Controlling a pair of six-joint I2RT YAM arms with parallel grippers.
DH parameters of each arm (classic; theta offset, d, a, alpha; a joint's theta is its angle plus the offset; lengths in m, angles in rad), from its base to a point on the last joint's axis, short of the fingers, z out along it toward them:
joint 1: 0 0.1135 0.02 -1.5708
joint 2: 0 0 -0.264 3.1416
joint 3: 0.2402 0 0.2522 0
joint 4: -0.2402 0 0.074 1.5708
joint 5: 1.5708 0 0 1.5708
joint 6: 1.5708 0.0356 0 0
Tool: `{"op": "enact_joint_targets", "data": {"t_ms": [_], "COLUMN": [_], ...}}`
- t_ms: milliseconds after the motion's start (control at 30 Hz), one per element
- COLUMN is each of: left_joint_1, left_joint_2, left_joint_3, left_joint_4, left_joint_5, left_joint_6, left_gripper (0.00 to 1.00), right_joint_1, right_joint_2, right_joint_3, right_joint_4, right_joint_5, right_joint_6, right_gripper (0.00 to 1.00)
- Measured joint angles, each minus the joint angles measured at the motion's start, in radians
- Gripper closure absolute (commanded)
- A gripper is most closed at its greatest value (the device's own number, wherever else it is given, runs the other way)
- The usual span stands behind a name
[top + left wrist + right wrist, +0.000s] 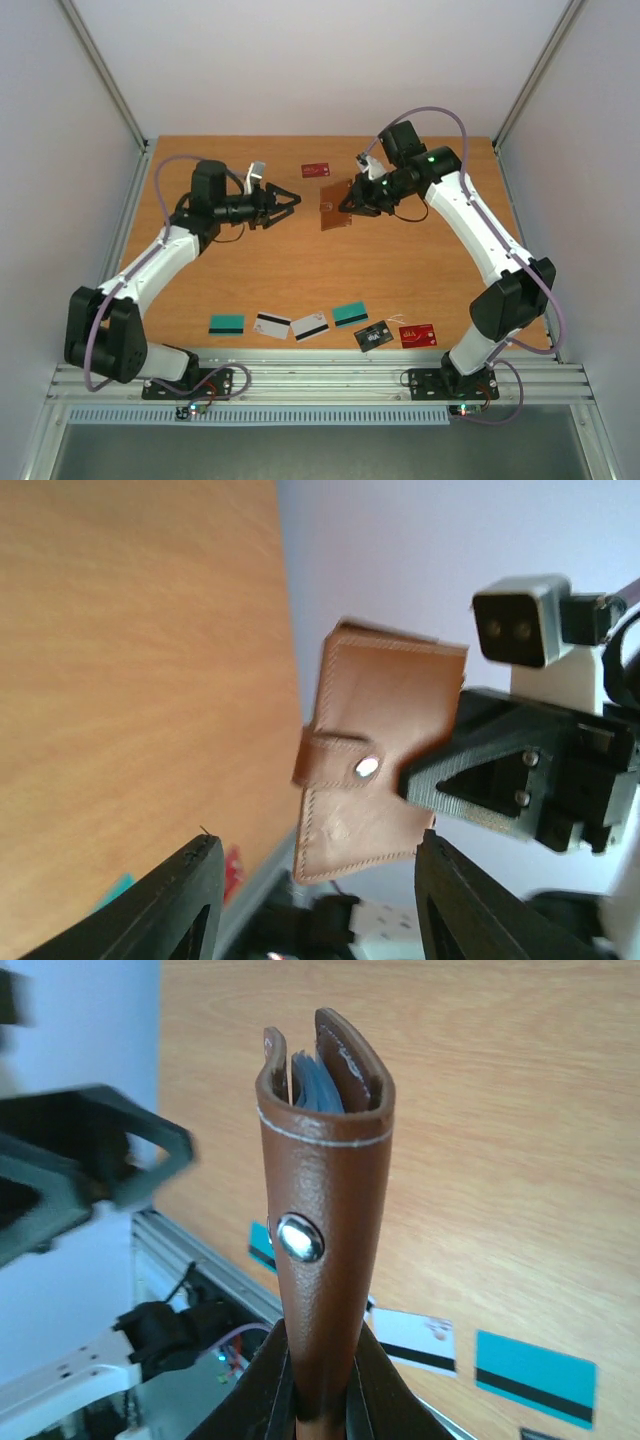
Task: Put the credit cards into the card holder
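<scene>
Six cards (pixel 310 327) lie near, one seemingly red card (pixel 316 170) beyond one holder (pixel 335 208).

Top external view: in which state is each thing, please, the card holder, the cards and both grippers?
card holder: held above the table, snap tab closed.
credit cards: all seven flat on the table.
left gripper: open, empty.
right gripper: shut on card holder.

No legible text; near red card (pixel 417 335) print unreadable.
</scene>
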Motion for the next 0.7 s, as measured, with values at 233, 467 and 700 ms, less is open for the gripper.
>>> {"op": "enact_joint_targets", "data": {"t_ms": [233, 467, 700], "left_joint_1": [-0.101, -0.224, -0.271], "left_joint_2": [-0.039, -0.003, 0.014], "left_joint_3": [0.257, 0.308, 0.358], "left_joint_4": [-0.567, -0.733, -0.783], "left_joint_5": [-0.303, -0.441, -0.494], "left_joint_6": [0.452, 0.548, 0.582], "left_gripper": [0.52, 0.51, 0.50], "right_joint_1": [0.069, 0.098, 0.112], "right_joint_2": [0.001, 0.002, 0.003], "right_joint_3": [0.038, 0.093, 0.114], "right_joint_4": [-0.104, -0.113, -0.115], "right_joint_5": [0.172, 0.196, 0.196], "right_joint_6": [0.009, 0.055, 0.072], "right_gripper": [0.99, 0.99, 0.99]}}
